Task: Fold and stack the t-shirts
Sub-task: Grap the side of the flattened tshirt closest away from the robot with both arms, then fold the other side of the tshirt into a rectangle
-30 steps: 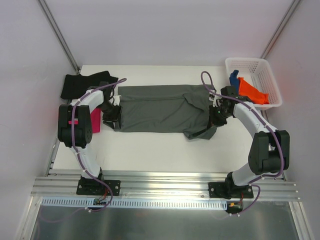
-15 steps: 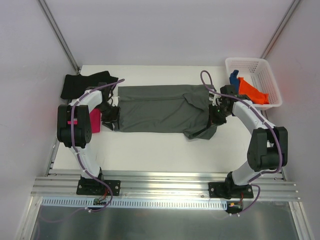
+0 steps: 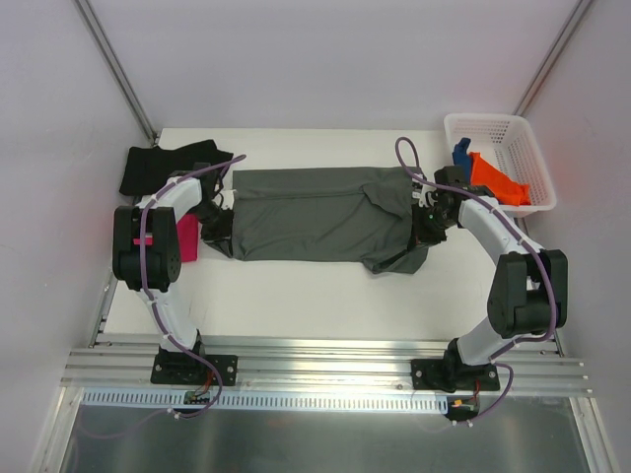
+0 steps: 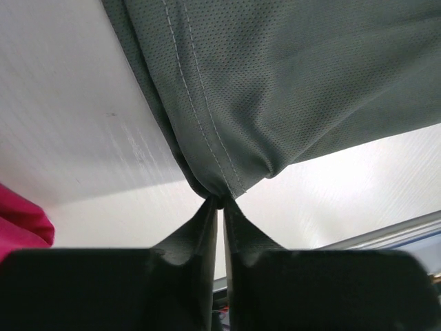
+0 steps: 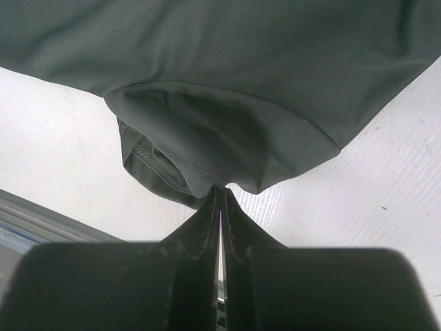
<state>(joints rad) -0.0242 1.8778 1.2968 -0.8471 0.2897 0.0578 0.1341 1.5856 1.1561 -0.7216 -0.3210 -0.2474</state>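
A dark grey t-shirt (image 3: 315,212) lies spread across the middle of the table, folded lengthwise. My left gripper (image 3: 219,229) is shut on its left hem (image 4: 219,181), the cloth bunching at the fingertips (image 4: 210,217). At the shirt's right end my right gripper (image 3: 426,225) is shut on a fold of the cloth near a sleeve (image 5: 207,181). A black t-shirt (image 3: 168,163) lies crumpled at the back left. A magenta t-shirt (image 3: 188,238) sits by the left arm, and its edge shows as magenta cloth (image 4: 21,221) in the left wrist view. Orange (image 3: 498,179) and blue (image 3: 460,155) t-shirts are in the basket.
A white lattice basket (image 3: 513,128) stands at the back right corner. Bare white table (image 3: 325,296) lies in front of the grey shirt. A metal rail (image 3: 325,360) runs along the near edge with both arm bases on it.
My left gripper has closed on the grey shirt's left hem and stayed in about the same place. The right gripper stays shut on the right end, barely moved.
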